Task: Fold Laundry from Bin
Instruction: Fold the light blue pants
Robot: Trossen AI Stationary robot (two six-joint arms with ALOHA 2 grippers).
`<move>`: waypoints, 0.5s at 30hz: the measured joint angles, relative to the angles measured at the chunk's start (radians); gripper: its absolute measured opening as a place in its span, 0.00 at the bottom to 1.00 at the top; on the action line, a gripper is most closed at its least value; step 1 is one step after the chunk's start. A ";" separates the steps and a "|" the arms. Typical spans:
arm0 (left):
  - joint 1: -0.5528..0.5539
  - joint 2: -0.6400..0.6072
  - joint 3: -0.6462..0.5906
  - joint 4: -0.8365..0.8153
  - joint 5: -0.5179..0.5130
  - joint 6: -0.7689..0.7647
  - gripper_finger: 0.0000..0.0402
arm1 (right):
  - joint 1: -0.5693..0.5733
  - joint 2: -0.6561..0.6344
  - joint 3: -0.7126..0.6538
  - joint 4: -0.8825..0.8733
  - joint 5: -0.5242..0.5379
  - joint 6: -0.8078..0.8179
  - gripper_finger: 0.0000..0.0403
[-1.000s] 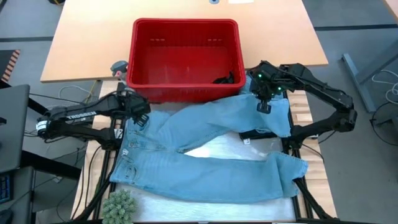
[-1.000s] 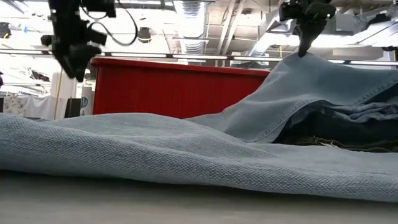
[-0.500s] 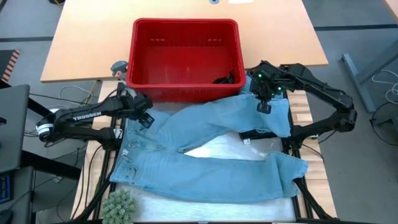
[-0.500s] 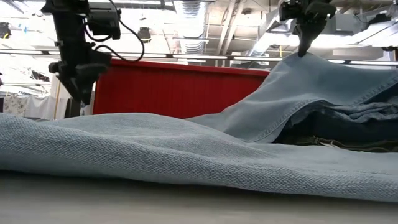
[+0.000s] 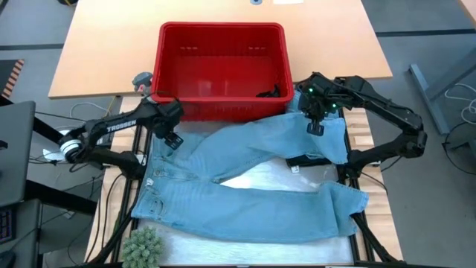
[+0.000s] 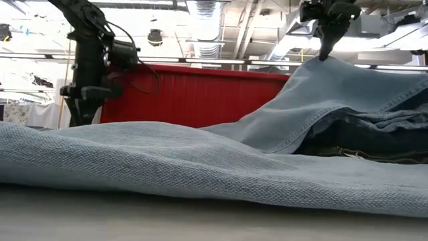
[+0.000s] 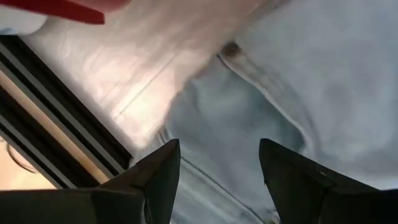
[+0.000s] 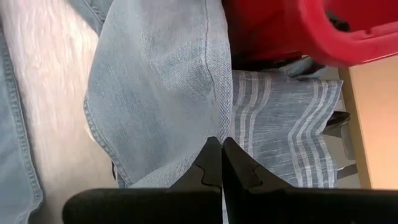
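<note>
The left gripper (image 5: pixel 172 139) has come down, its fingers apart just above the jeans' (image 5: pixel 245 190) waistband beside the red bin (image 5: pixel 222 112). The right gripper (image 5: pixel 315 128) pinches a lifted leg hem, opposite.

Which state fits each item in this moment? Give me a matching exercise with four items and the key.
Items:
1. left pincer
2. right pincer
3. red bin
4. striped cloth

States:
A. shut on the light blue jeans' leg hem, holding it lifted
B. lies under the lifted jeans leg, beside the bin
C. open above the jeans' waist
D. holds only a small dark item

Pairs: 1-C, 2-A, 3-D, 4-B
</note>
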 joint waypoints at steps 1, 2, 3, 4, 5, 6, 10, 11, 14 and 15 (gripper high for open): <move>0.011 0.015 0.001 0.005 -0.004 0.017 0.52 | 0.000 0.000 0.000 0.000 0.000 0.000 0.05; 0.022 0.028 0.001 0.005 -0.007 0.035 0.52 | 0.000 0.000 0.000 0.000 0.000 0.000 0.05; 0.033 0.040 0.001 0.004 -0.008 0.056 0.52 | 0.000 0.000 0.000 0.000 -0.001 0.000 0.05; 0.042 0.052 0.001 0.004 -0.007 0.080 0.52 | 0.000 0.000 0.000 0.000 -0.003 0.000 0.05; 0.053 0.066 0.001 0.004 -0.012 0.102 0.52 | 0.000 0.000 0.000 0.000 -0.009 0.000 0.05; 0.061 0.078 0.001 0.004 -0.021 0.116 0.52 | 0.000 0.000 0.000 0.000 -0.015 0.001 0.05; 0.087 0.123 0.001 0.010 -0.012 0.141 0.52 | 0.000 0.000 0.000 0.000 -0.017 0.001 0.05; 0.088 0.132 0.001 0.013 0.010 0.153 0.52 | 0.000 0.000 0.000 0.000 -0.017 0.001 0.05; 0.089 0.163 0.001 0.017 0.121 0.196 0.52 | 0.000 0.000 0.000 0.000 -0.017 0.001 0.05; 0.088 0.171 0.001 0.023 0.152 0.210 0.52 | 0.000 0.000 0.000 0.000 -0.017 0.001 0.05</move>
